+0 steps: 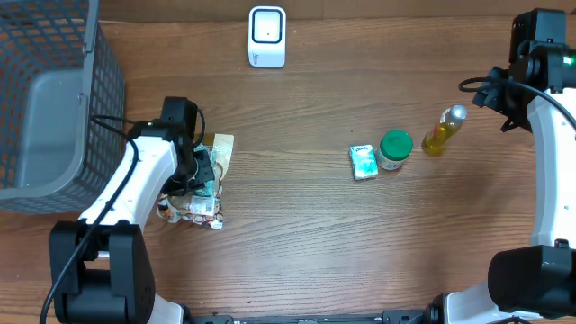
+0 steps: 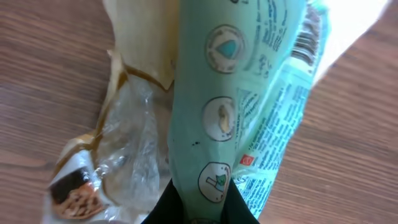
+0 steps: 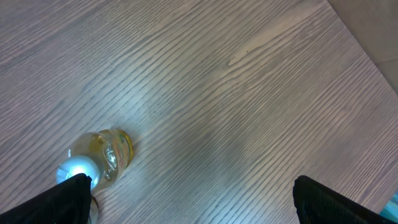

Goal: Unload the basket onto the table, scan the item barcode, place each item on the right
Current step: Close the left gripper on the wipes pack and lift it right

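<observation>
Green packet [image 2: 224, 112] sits pinched tight in the left gripper [image 2: 198, 210], at the table's [image 1: 297, 243] left by the basket [image 1: 54, 108]. Its barcode [image 2: 305, 37] shows only at the wrist; right gripper [image 3: 193, 205] gapes beside the bottle [image 3: 102, 155].

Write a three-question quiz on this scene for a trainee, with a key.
1. True or false: the left gripper is shut on the green packet.
2. What lies right beside the green-lidded jar? A) small teal box B) basket C) scanner
3. Which item appears in the right wrist view, near the open right gripper?
Key: 1 true; 2 A; 3 the yellow bottle.
</observation>
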